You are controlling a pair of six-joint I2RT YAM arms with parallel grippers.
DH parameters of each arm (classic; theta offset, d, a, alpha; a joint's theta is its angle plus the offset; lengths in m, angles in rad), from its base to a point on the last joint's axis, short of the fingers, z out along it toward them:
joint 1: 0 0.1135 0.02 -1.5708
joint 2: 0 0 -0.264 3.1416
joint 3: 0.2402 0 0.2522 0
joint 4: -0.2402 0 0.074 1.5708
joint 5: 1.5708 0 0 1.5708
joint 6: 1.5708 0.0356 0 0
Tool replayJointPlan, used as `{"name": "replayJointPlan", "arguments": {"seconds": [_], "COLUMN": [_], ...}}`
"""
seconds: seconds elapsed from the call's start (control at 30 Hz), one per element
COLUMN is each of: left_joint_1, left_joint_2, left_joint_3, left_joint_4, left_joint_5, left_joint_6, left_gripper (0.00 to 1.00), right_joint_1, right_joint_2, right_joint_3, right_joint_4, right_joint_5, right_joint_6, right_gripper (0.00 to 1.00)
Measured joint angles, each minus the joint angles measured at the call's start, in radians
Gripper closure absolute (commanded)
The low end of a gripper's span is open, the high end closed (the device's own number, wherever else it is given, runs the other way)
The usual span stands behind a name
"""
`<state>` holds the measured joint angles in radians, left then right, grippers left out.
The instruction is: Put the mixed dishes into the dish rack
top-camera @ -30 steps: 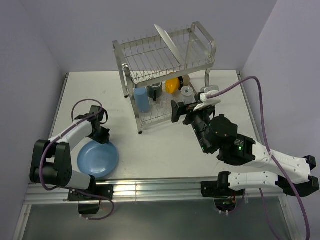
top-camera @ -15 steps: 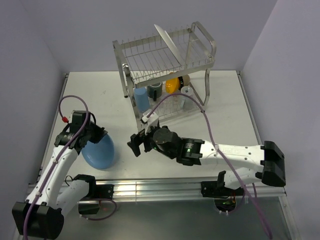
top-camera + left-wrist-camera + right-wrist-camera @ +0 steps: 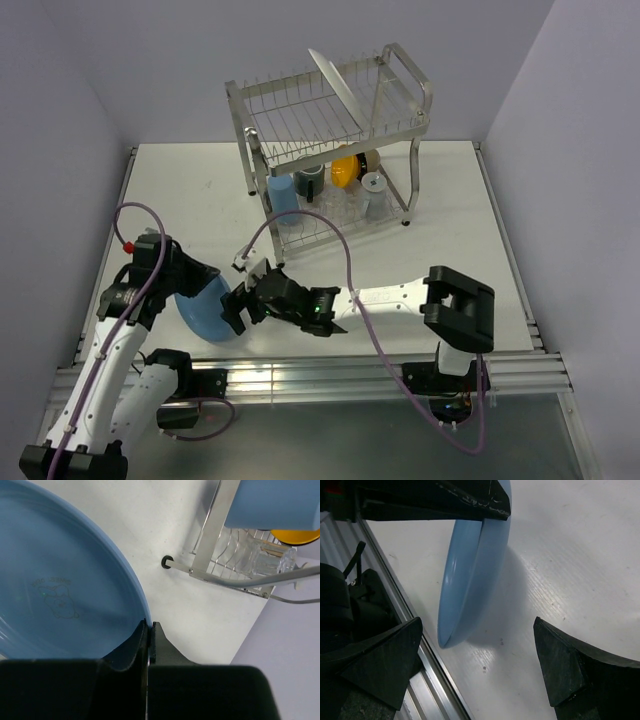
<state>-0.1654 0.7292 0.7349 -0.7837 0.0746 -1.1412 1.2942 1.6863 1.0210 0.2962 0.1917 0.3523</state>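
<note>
One dish is off the rack: the light blue plate [image 3: 207, 308], at lower left of the top view. It stands tilted on edge, with its lower rim by the near edge of the desk [image 3: 450, 230].

Left end effector [image 3: 149, 630]: closed, pinching the plate's rim.

Right end effector [image 3: 238, 312]: jaws spread wide, holding nothing. It sits just beside the plate and sees it edge-on.

Dish rack [image 3: 418, 85]: upper centre, well apart from the plate. The lower tier holds the blue cup [image 3: 283, 197] and orange bowl [image 3: 343, 170]. The white plate [image 3: 340, 85] leans on the upper tier.
</note>
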Motion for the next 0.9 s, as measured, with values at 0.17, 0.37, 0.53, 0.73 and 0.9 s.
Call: {"name": "replayJointPlan", "arguments": {"seconds": [0.17,0.37,0.53,0.73,0.9], "left_joint_1": [0.0,0.0,0.0,0.0,-0.002], "left_joint_2": [-0.043,-0.088,-0.126,-0.13,-0.133], "left_joint_3": [0.0,0.0,0.005,0.008,0.091], "left_joint_4": [-0.03,-0.071,-0.104,-0.114,-0.147], "left_joint_5": [0.028,0.056,0.073,0.092,0.056], "left_joint_6": [0.0,0.0,-0.007,0.014,0.058], "left_gripper": [1.0,1.0,1.0,0.37,0.02], "right_joint_1": [0.009,0.019,0.023,0.048,0.101], "right_joint_2": [0.109,0.158,0.161,0.162,0.149], "right_joint_3": [0.085,0.128,0.127,0.127,0.127], "right_joint_4": [0.018,0.052,0.055,0.042,-0.031], "right_joint_5": [0.0,0.033,0.091,0.16,0.214], "right_joint_6": [0.007,0.015,0.021,0.022,0.02], "right_gripper": [0.03,0.51,0.94,1.0,1.0]}}
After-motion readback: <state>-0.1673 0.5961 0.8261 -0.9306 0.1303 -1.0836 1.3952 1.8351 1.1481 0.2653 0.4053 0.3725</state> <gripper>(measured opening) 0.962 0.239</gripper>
